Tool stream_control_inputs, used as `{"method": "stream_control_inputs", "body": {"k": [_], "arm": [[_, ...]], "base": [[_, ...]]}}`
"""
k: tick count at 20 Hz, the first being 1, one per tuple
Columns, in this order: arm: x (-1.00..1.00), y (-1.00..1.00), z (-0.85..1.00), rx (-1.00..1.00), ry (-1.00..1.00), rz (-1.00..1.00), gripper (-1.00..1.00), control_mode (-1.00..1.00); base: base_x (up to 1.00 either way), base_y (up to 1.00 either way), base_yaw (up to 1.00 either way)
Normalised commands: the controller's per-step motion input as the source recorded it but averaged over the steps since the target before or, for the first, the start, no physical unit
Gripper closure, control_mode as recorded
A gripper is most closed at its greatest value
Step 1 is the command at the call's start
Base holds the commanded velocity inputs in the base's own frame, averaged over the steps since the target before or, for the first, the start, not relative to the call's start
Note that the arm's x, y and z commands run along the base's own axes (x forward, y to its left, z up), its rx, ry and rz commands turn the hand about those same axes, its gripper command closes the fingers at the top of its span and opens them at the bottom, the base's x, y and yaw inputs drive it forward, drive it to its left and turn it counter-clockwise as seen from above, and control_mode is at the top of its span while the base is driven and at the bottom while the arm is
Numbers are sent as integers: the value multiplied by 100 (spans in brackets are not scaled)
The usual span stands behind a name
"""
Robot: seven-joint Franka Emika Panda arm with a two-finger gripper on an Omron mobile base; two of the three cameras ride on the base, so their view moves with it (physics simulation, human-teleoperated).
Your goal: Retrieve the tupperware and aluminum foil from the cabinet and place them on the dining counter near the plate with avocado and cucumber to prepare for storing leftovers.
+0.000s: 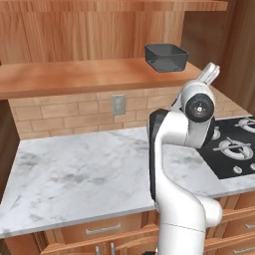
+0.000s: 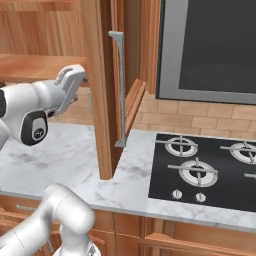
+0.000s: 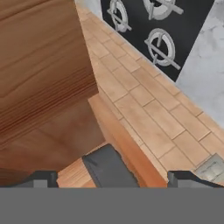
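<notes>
The tupperware (image 1: 167, 57) is a dark open tub standing at the right end of the cabinet's shelf board (image 1: 74, 77). In the hand view the tupperware (image 3: 109, 168) lies just ahead of the hand, between and beyond the two dark fingertips (image 3: 41, 178). My gripper (image 3: 113, 179) is open with nothing between its fingers. From the left base view the gripper (image 1: 210, 72) is raised to the tub's right, a little lower than it. In the right base view the gripper (image 2: 75, 84) points into the cabinet. The aluminum foil, the dining counter and the plate are out of view.
The cabinet's open door (image 2: 102, 90) with its grey handle (image 2: 119, 90) stands right of the hand. Below lie a marble worktop (image 1: 74, 169), a brick wall with an outlet (image 1: 118, 104), and a black stove (image 2: 205, 170).
</notes>
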Motion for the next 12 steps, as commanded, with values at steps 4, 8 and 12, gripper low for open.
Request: {"method": "stream_control_inputs", "body": {"k": [4, 8, 12], "arm": [[-21, 36, 26, 38, 0, -19, -100, -100], [0, 42, 13, 43, 0, -6, -100, -100], [0, 10, 31, 23, 9, 0, -100, -100]], "base": [[0, 0, 0], [0, 0, 0], [0, 0, 0]]}}
